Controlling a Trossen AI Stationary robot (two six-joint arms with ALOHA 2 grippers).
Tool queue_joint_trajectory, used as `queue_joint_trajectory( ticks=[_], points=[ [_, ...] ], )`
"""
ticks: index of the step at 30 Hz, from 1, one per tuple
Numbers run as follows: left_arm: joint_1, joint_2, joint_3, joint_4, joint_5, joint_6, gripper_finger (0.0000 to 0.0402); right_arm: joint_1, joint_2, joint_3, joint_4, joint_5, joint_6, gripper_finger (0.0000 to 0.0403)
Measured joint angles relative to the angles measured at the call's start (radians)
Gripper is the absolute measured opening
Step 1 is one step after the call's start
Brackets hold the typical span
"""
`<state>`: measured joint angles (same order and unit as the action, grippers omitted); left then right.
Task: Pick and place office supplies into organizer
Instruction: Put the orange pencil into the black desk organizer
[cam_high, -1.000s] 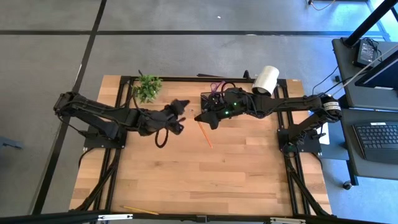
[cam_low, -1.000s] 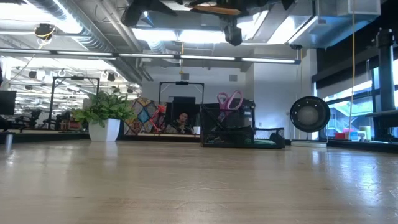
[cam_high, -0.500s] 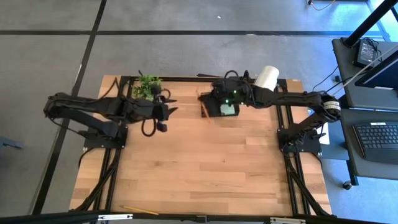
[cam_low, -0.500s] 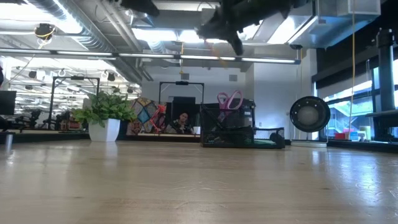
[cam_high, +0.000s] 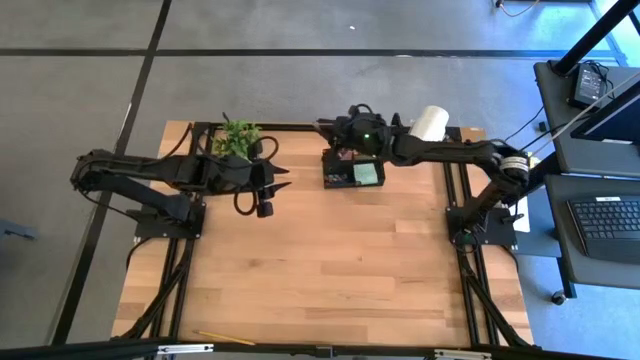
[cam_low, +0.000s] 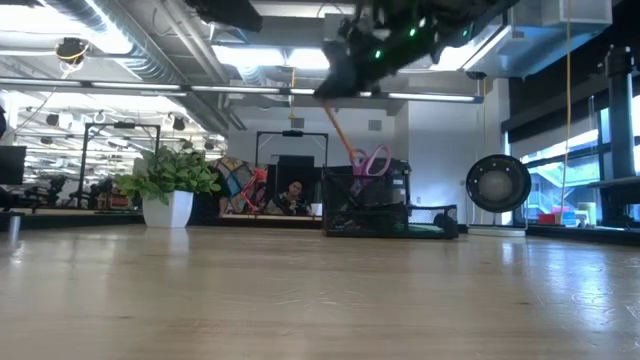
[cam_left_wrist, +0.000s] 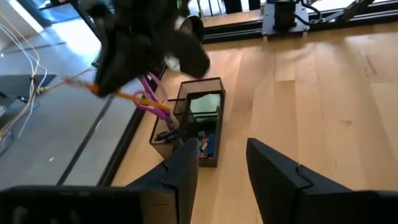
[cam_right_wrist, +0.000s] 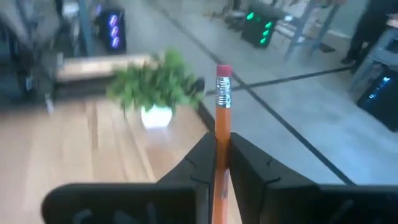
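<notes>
- Gripping an orange pencil (cam_right_wrist: 222, 118) between nearly closed fingers, the right gripper (cam_high: 345, 135) hangs at upper centre of the high view, above the organizer's far edge.
- In the low view the pencil slants down toward the organizer (cam_low: 370, 203), where purple-handled scissors (cam_low: 372, 159) stand.
- A light-green sticky-note pad (cam_high: 366, 174) lies in one compartment.
- Left gripper (cam_high: 281, 179), jaws apart and empty, sits beside the plant (cam_high: 238, 139).
- Another pencil (cam_high: 224, 338) lies at the table's lower-left edge.
</notes>
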<state>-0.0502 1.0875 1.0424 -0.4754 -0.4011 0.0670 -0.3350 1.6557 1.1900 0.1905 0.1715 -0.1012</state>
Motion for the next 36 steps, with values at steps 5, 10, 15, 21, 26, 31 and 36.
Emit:
queue_joint_trajectory(
  ticks=[5, 10, 15, 21, 26, 31, 36],
  points=[
    [0.0, 0.008, 0.0, 0.0, 0.0, -0.029, 0.013, -0.009, 0.078, 0.0, 0.016, -0.043, -0.121, 0.0041],
    [0.0, 0.008, 0.0, 0.0, -0.015, -0.053, 0.013, -0.009, 0.113, 0.0, 0.015, -0.07, -0.171, 0.0041],
    [0.0, 0.008, 0.0, -0.001, -0.044, -0.058, 0.013, -0.009, 0.125, 0.0, -0.018, -0.072, -0.218, 0.0041],
    [0.0, 0.008, 0.0, -0.001, -0.053, -0.071, 0.013, -0.01, 0.126, -0.001, -0.115, -0.089, -0.225, 0.0041],
    [0.0, 0.008, 0.0, -0.001, -0.053, -0.073, 0.013, -0.024, 0.126, -0.001, -0.12, -0.091, -0.224, 0.0041],
    [0.0, 0.008, 0.0, -0.001, -0.053, -0.08, 0.0129, -0.047, 0.126, -0.001, -0.131, -0.146, -0.188, 0.0041],
    [0.0, 0.008, 0.0, -0.001, -0.053, -0.097, 0.0129, -0.049, 0.126, -0.001, -0.156, -0.158, -0.18, 0.0041]
  ],
)
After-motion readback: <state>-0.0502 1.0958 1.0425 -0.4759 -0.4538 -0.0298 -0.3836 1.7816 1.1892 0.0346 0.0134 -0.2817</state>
